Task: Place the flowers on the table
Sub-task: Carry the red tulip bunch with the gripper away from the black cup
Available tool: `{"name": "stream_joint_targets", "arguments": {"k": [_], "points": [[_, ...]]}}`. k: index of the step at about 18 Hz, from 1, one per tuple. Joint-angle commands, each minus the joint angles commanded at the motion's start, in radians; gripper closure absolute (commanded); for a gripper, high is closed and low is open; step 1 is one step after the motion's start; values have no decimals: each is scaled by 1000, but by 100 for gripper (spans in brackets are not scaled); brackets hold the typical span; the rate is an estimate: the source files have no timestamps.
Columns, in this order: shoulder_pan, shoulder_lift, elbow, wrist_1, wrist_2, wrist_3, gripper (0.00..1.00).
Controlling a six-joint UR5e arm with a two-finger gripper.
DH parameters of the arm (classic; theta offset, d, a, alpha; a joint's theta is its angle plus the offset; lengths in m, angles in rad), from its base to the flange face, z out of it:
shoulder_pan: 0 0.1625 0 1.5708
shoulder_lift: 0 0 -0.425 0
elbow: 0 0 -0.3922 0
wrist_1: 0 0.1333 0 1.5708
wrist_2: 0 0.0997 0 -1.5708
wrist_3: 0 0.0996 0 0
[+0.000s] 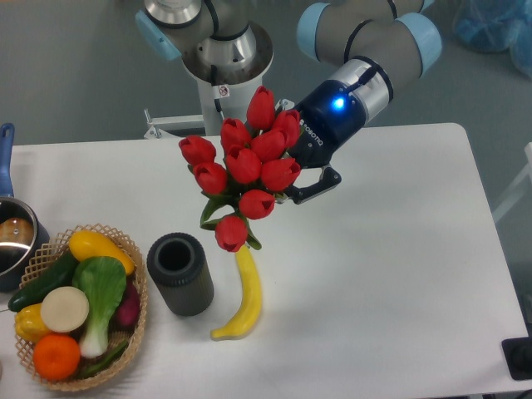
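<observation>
Mostly white table w/ basket, banana; grey floor.

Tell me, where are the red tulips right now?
The red tulips are up in the air near the middle of the picture, held by the gripper on their right side. They hang just above the top of the banana, beside the dark cup.

"ROBOTIQ" on the pincer

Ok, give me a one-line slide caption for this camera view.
Tool holding the flowers above the table, over a banana beside a dark cylinder.
</observation>
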State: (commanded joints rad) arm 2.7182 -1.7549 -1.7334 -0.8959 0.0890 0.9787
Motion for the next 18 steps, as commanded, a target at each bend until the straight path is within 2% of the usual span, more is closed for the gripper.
{"name": "stream_joint_targets", "arguments": {"k": [12, 18], "points": [[20, 15, -12, -2, 8, 2, 45], [20, 26, -5, 0, 106, 2, 45]]}}
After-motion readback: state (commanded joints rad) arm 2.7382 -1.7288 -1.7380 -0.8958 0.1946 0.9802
